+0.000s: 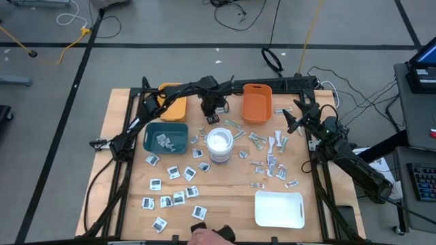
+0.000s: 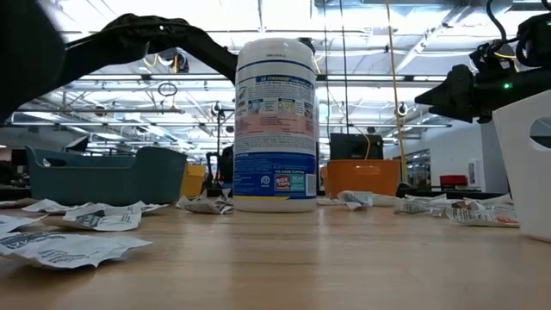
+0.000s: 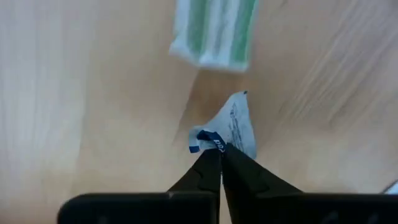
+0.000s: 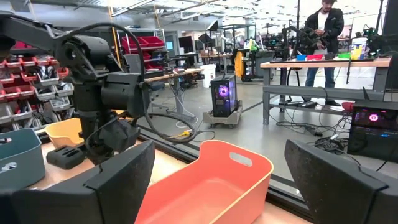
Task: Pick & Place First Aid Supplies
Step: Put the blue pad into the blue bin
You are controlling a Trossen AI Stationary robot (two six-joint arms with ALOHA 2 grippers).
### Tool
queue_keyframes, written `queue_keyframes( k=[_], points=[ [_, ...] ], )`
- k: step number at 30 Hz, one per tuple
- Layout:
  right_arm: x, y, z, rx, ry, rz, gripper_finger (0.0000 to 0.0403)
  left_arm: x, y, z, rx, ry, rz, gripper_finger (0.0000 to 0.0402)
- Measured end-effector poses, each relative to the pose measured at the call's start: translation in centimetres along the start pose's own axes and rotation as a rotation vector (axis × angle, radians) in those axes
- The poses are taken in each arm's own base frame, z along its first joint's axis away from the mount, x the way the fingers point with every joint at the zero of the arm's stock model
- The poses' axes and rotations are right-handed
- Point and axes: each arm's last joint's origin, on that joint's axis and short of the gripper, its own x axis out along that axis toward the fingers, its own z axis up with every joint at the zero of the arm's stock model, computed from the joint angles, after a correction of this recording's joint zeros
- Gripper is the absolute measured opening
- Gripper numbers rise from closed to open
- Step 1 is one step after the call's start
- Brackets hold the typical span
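Many small flat first aid packets (image 1: pixel 178 173) lie scattered on the wooden table around a white wipes canister (image 1: pixel 219 144). My left gripper (image 1: pixel 214 116) points down near the table's far edge, between the yellow bin (image 1: pixel 174 102) and the orange bin (image 1: pixel 257 102). It is shut on a small silvery-white packet with blue print (image 3: pixel 233 124). A pale-green striped packet (image 3: pixel 214 31) lies flat on the wood just beyond it. My right gripper (image 1: pixel 294 117) waits open at the table's right side, level, with nothing between its fingers (image 4: pixel 118 180). My left gripper pinches the silvery packet's near edge with the blue print (image 3: pixel 208 140) between its two fingertips. The fingers come from above, pointing down. The packet crumples up toward the tips. Whether its far end still lies on the wood, I cannot tell.
A teal bin (image 1: pixel 165 137) with a few packets in it stands left of the canister. A white tray (image 1: pixel 279 209) sits at the near right. Packets are thick on the near left and right of the canister. Cables run along the far edge.
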Motion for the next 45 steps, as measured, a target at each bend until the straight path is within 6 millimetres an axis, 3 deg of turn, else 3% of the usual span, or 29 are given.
queue_keyframes(
  k=[12, 16, 24, 31, 40, 45],
  points=[
    [0.0, 0.0, 0.0, 0.0, 0.0, 0.0, 0.0357, -9.5, -1.0, -4.2, -0.024, -0.132, 0.001, 0.0006],
    [0.0, 0.0, 0.0, 0.0, 0.001, 0.0, 0.0357, -10.9, -2.1, -5.3, -0.033, -0.129, -0.056, 0.0004],
    [0.0, 0.0, 0.0, 0.0, 0.001, 0.0, 0.0357, -10.8, -4.6, -8.9, -0.067, -0.13, -0.069, 0.0002],
    [0.0, 0.0, 0.0, 0.0, 0.001, 0.0, 0.0357, -9.8, -6.9, -14.2, -0.129, -0.137, -0.081, 0.0002],
    [0.0, 0.0, 0.0, 0.0, 0.001, 0.0, 0.0357, -7.5, -7.7, -20.8, -0.245, -0.092, -0.081, 0.0001],
    [0.0, 0.0, 0.0, 0.0, 0.001, 0.0, 0.0357, -7.3, -7.9, -23.1, -0.284, -0.095, -0.08, 0.0001]
  ],
)
